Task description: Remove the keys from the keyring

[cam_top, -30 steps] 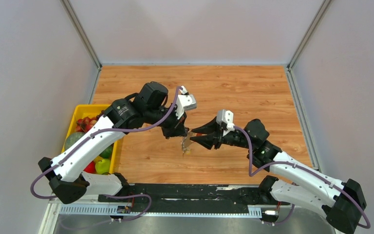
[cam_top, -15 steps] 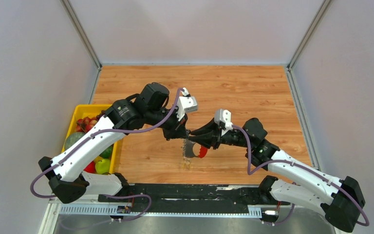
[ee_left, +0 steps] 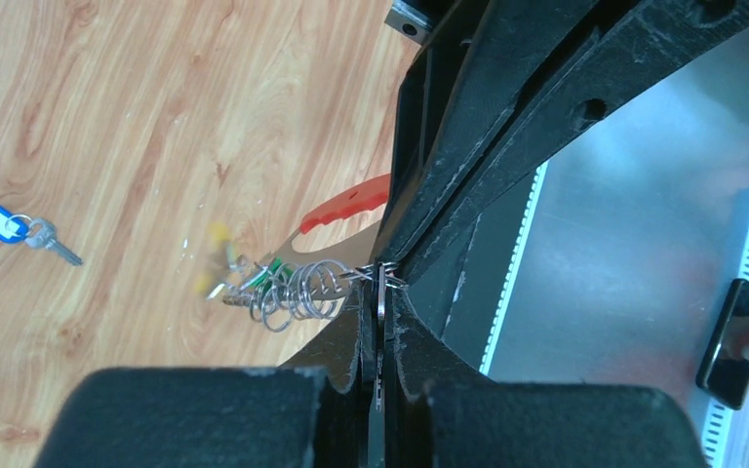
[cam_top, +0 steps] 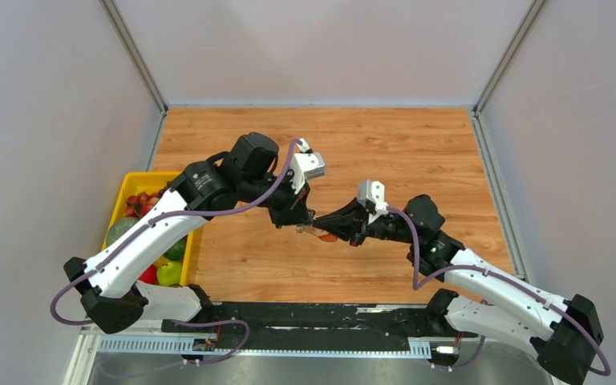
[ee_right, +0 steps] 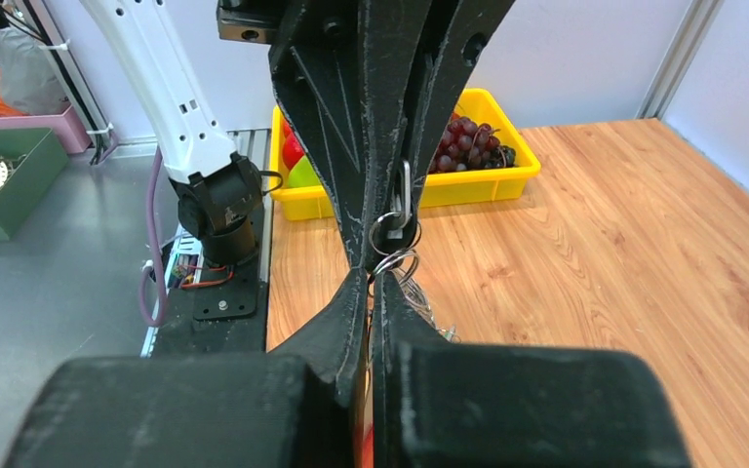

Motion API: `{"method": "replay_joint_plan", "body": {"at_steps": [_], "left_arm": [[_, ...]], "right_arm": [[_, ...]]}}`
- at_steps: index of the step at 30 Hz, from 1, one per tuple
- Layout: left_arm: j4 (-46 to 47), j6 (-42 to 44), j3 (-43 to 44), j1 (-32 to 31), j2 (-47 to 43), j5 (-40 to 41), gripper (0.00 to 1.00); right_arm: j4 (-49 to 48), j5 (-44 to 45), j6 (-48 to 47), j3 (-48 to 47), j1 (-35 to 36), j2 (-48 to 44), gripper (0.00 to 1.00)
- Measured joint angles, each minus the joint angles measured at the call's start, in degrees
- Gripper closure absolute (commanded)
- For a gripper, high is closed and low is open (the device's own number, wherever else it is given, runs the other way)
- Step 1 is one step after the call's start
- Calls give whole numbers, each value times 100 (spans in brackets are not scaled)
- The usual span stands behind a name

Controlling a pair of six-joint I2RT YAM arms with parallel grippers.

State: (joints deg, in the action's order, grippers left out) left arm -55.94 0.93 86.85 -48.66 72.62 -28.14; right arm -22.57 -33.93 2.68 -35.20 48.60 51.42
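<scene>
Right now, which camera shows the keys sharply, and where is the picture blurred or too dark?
Left wrist: the hanging keys smear into a yellow-green blur, while the rings and the loose blue-tagged key look crisp. Right wrist: the rings are sharp, the near foreground soft and dark. Top view: even light, no glare, but the keyring is only a red speck.

Yellow fruit bin (cam_top: 136, 176) on wooden table (cam_top: 385, 144)
</scene>
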Motion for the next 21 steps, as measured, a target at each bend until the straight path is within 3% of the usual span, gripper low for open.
{"method": "replay_joint_plan", "body": {"at_steps": [15, 16, 18, 19, 21], "left_arm": [[341, -623, -496, 278, 13, -487, 100], [385, -647, -553, 280, 13, -535, 100], [435, -678, -616, 297, 13, -590, 100], [452, -682, -619, 302, 13, -601, 100], [516, -673, -619, 304, 13, -605, 100]], "right_arm": [[-365, 160, -2, 435, -2, -682, 100], [-393, 157, -7, 470, -2, -691, 96], [-431, 157, -22, 511, -2, -688, 74], [-431, 155, -28, 516, -2, -688, 67], [-479, 149, -66, 516, -2, -684, 64]]}}
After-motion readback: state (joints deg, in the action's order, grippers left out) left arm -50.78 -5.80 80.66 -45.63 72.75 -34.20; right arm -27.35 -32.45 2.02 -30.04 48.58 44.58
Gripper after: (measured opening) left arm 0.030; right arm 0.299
